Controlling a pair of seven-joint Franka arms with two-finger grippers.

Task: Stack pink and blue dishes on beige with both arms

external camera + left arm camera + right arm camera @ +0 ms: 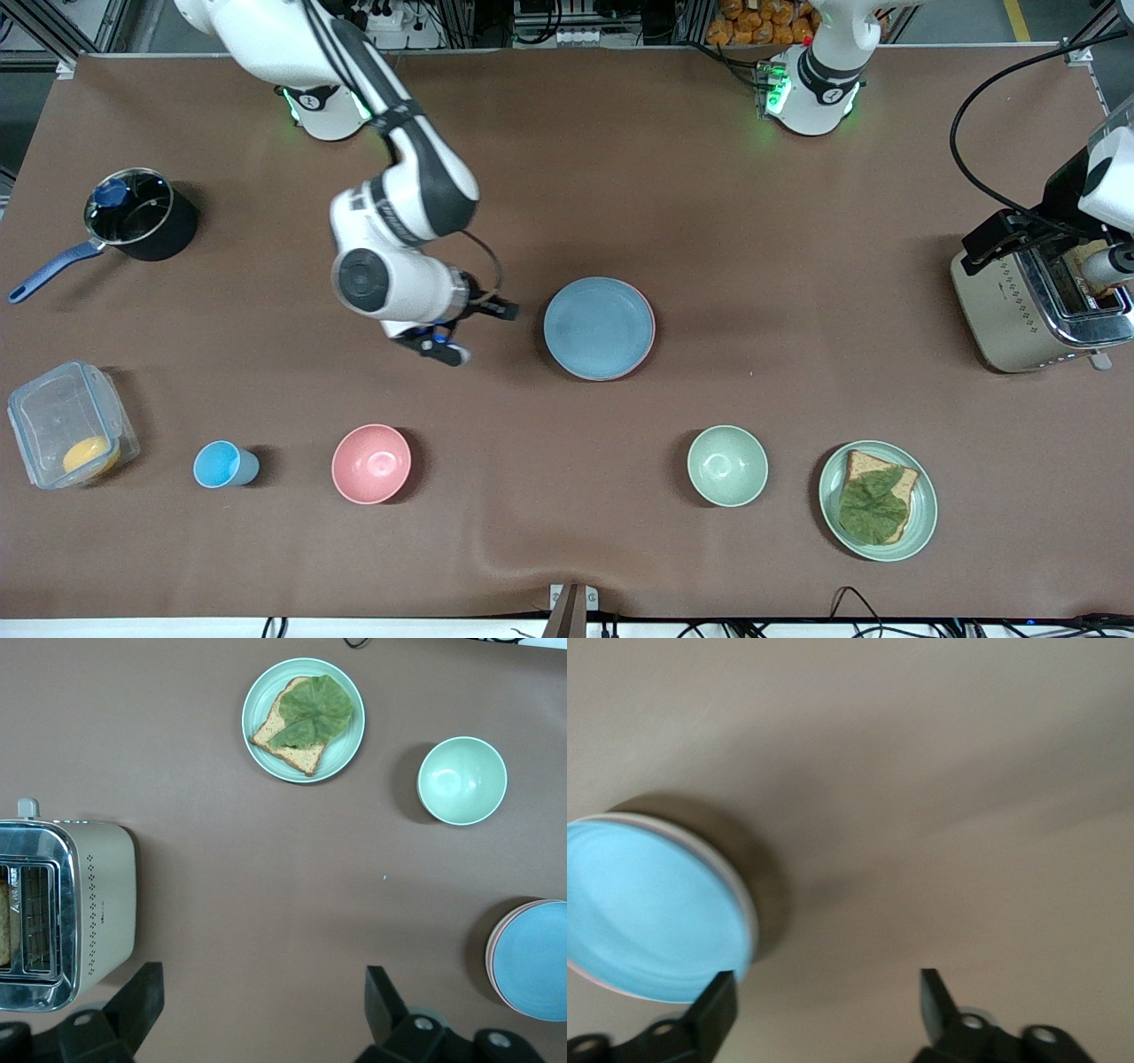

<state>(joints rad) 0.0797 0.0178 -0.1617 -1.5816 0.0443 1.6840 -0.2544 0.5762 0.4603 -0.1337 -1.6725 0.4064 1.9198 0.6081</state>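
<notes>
The light blue plate (599, 326) lies on top of a stack at the table's middle. A thin pink plate rim (653, 332) peeks out beneath it, and shows too in the left wrist view (490, 950). In the right wrist view a pale rim (744, 904) edges the blue plate (647, 912); the beige plate itself is hidden under the stack. My right gripper (469, 330) hangs open and empty just beside the stack, toward the right arm's end (824, 1010). My left gripper (1010, 232) is open and empty, high up by the toaster (261, 1010).
A toaster (1028, 310) stands at the left arm's end. Along the front row: green plate with bread and leaf (877, 501), green bowl (727, 465), pink bowl (371, 463), blue cup (221, 464), lidded container (66, 425). A black saucepan (142, 215) sits farther back.
</notes>
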